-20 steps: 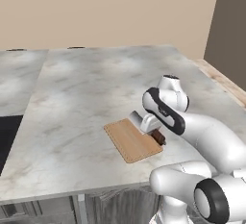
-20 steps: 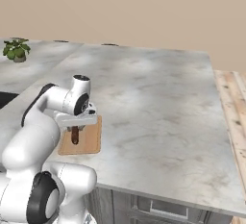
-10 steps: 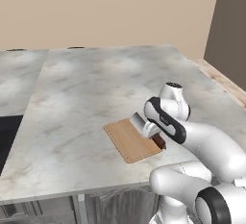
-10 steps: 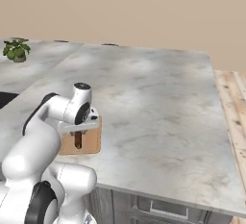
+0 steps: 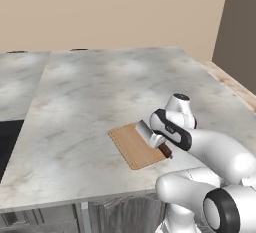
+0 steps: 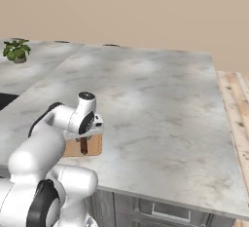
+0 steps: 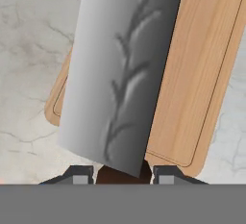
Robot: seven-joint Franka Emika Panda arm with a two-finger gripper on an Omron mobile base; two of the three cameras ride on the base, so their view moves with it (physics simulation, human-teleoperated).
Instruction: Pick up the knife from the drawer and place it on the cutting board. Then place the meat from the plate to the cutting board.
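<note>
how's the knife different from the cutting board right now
The knife has a grey, glossy blade and dark brown handle; the cutting board is plain tan wood. The knife is clamped at its handle in the gripper; the cutting board lies flat on the marble counter. In the hand view, both run lengthwise the same way.

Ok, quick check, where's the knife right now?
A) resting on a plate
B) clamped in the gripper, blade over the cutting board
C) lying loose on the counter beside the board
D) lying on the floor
B: in the hand view the gripper is shut on the knife at its dark handle, with the wide grey blade reaching out over the cutting board.
</note>
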